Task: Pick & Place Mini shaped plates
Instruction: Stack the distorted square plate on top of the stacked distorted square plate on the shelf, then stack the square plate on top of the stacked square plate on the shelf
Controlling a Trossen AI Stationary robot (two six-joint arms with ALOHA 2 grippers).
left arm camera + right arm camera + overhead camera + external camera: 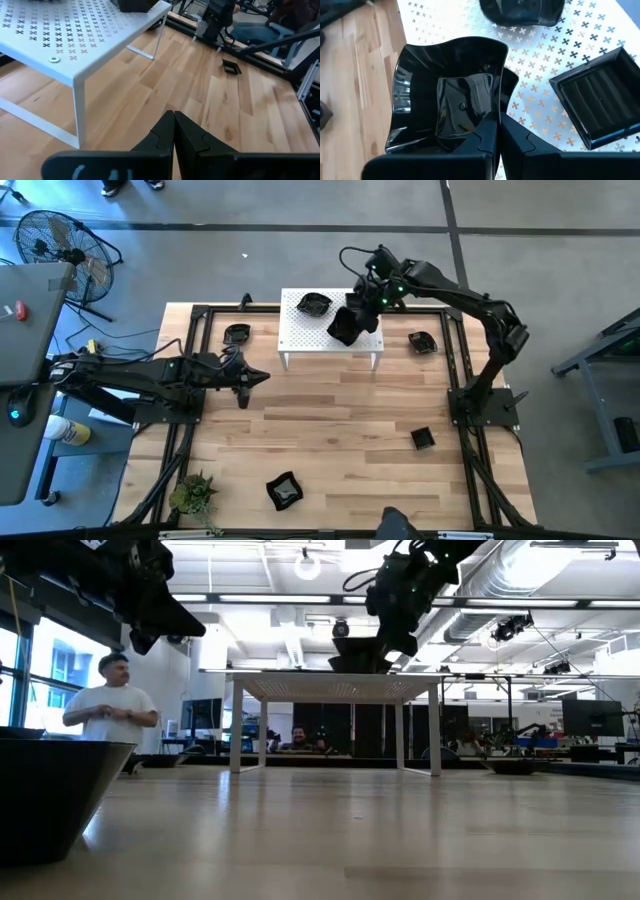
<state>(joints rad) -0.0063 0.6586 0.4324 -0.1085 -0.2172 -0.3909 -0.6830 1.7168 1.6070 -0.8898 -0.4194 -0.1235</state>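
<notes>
Two arms | right gripper [495,131] jaws clamp wavy-edged black plate [447,97] over white rack [300,330] | left gripper [173,131] jaws closed, empty, above bench [340,410]

Floor: grey concrete [300,260].
Furniture: standing fan [55,240] beside a grey desk [25,320].
Ceiling: long strip lights [270,598], exposed ducts [560,580].
Windows: bright, on one side [60,665].

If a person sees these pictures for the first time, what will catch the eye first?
Most striking is the right gripper, shut on a wavy-edged black plate above the white perforated rack at the table's far side. Two more black plates already lie on the rack, a rounded one and a ribbed square one. The left gripper waits shut over the bare wood nearby.
</notes>
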